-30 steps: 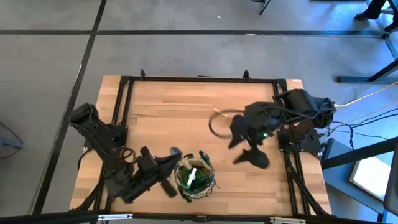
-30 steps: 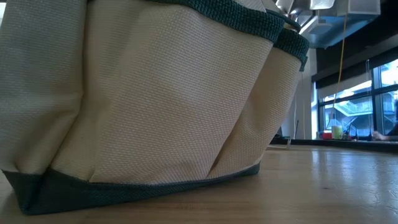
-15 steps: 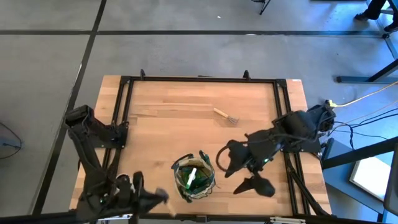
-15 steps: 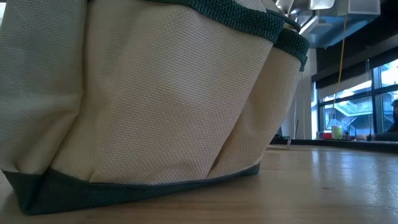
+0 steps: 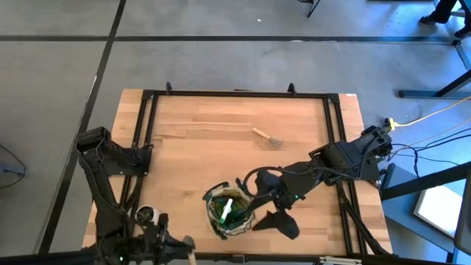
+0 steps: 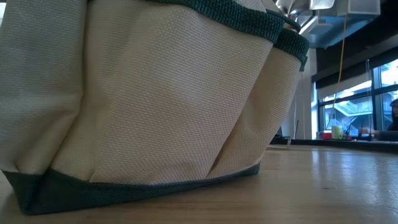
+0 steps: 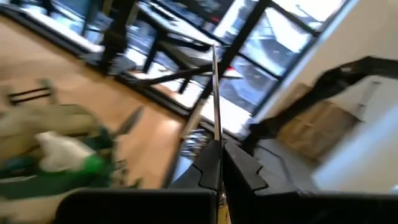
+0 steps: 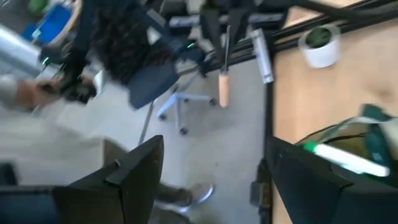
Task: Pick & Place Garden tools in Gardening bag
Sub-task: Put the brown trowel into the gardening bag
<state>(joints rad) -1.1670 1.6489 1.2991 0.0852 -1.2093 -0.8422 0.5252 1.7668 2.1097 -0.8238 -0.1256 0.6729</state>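
Note:
The gardening bag (image 5: pixel 229 212) stands near the table's front edge and fills the low view (image 6: pixel 155 106). A green spray bottle with a white trigger (image 5: pixel 227 209) sticks out of it. A wooden-handled fork (image 5: pixel 266 137) lies flat farther back. My left gripper (image 5: pixel 180 244) is at the near edge, left of the bag, shut on a thin metal tool (image 7: pixel 215 93) with a wooden handle (image 8: pixel 222 92). My right gripper (image 5: pixel 257 200) hovers just right of the bag, wide open (image 8: pixel 214 180) with nothing between its fingers. My left gripper pinches the tool between its two shut fingers (image 7: pixel 205 171). The thin metal part (image 7: pixel 216 118) runs crosswise to the fingers. The tool is lifted clear of the table. The metal part lies between the fingers.
A small potted plant (image 5: pixel 147 215) stands at the near left, close to my left arm. The black frame rail (image 5: pixel 140 132) borders the table. Bare wood lies across the far half. A person stands off the table's edge in the right wrist view (image 8: pixel 25 93).
My left gripper has swung away from the bag toward the table's near edge and turned as it went. My right gripper has travelled from above the fork toward the near edge and the bag, still open. The fork, which the arm covered before, now shows.

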